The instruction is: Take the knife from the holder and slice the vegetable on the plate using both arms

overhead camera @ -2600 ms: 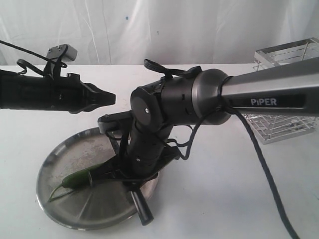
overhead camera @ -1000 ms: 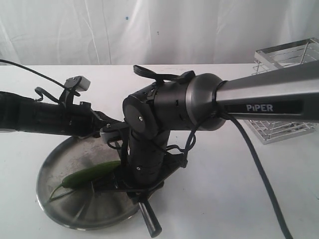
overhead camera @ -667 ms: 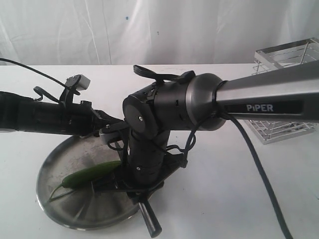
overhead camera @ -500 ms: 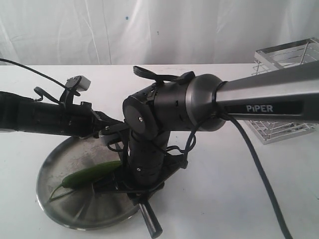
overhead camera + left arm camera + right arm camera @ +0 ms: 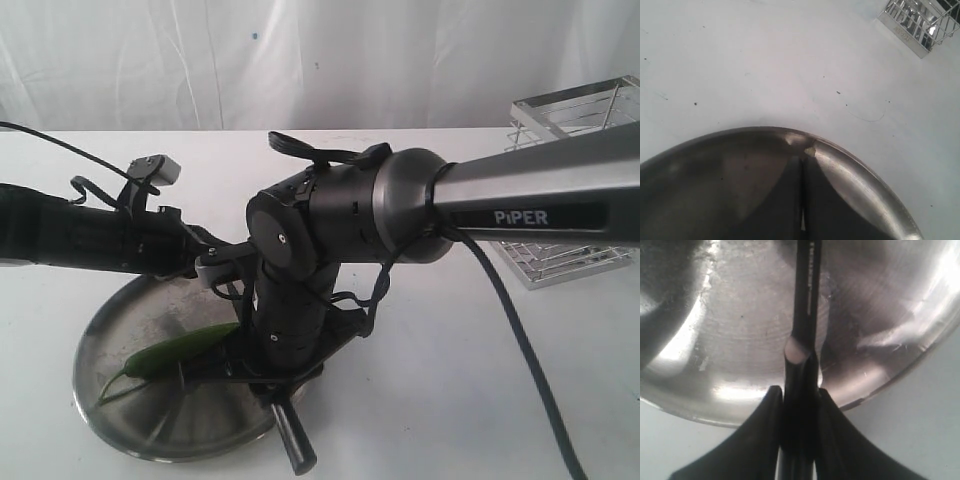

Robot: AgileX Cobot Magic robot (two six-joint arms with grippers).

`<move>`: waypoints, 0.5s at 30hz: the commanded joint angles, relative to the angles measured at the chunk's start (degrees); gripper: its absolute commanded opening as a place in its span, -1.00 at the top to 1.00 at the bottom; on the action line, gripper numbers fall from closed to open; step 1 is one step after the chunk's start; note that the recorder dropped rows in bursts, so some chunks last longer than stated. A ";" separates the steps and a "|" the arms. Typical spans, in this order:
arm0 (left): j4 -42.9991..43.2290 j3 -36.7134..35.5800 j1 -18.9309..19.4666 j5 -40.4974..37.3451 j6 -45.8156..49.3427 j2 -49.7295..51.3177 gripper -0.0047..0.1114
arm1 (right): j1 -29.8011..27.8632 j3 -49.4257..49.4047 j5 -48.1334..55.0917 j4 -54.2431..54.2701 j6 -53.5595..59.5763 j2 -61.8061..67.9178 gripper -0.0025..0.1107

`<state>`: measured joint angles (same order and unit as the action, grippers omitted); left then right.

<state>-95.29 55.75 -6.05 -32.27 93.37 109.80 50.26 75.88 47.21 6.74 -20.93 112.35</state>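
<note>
Two grippers attend the plate [image 5: 120, 325]: the right gripper [image 5: 799, 390] clamps the knife [image 5: 805, 300], blade low beside the chili pepper [image 5: 180, 348] lying there, ready to slice; the left gripper [image 5: 802, 165], closed and empty, hovers over the rim.

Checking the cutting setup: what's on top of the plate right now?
A green chili pepper lies on the plate. The right gripper holds the knife over it. The right arm covers the chili pepper's far end and that side of the plate.
</note>
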 commanded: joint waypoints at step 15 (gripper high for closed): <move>2.47 -0.46 0.11 -1.88 0.52 3.80 0.92 | 0.18 0.07 -0.82 0.49 -0.24 -0.77 0.96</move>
<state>-94.19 55.62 -6.05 -33.24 93.61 113.77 50.26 75.88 46.76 7.29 -20.93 112.35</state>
